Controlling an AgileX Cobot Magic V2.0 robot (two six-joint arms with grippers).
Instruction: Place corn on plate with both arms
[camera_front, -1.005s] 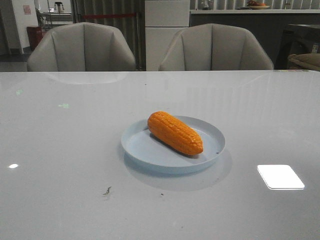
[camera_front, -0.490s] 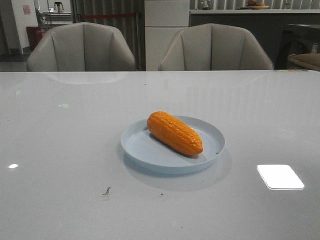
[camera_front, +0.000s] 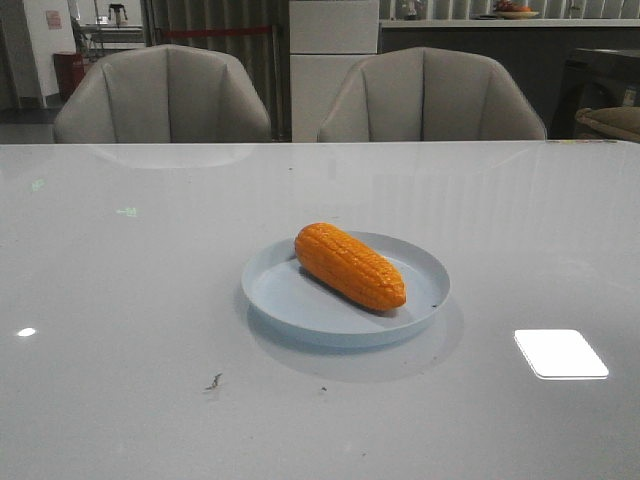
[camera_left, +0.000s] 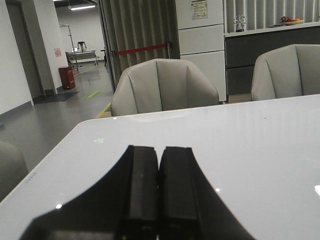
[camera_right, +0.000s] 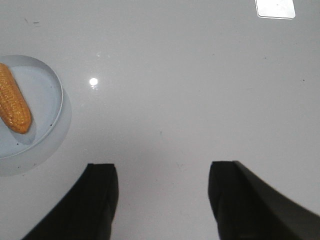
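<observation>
The orange corn (camera_front: 350, 265) lies on the pale blue plate (camera_front: 280, 295) in the middle of the table, slanting from back left to front right. Corn (camera_right: 14, 103) and plate (camera_right: 47, 100) also show at the edge of the right wrist view. My right gripper (camera_right: 163, 172) is open and empty over bare table, apart from the plate. My left gripper (camera_left: 159, 152) is shut with nothing between its fingers, above the table and facing the chairs. Neither gripper shows in the front view.
Two grey chairs (camera_front: 165, 95) (camera_front: 430, 95) stand behind the table's far edge. A bright light reflection (camera_front: 560, 353) lies on the table at the front right. A small dark speck (camera_front: 214, 381) sits in front of the plate on the left.
</observation>
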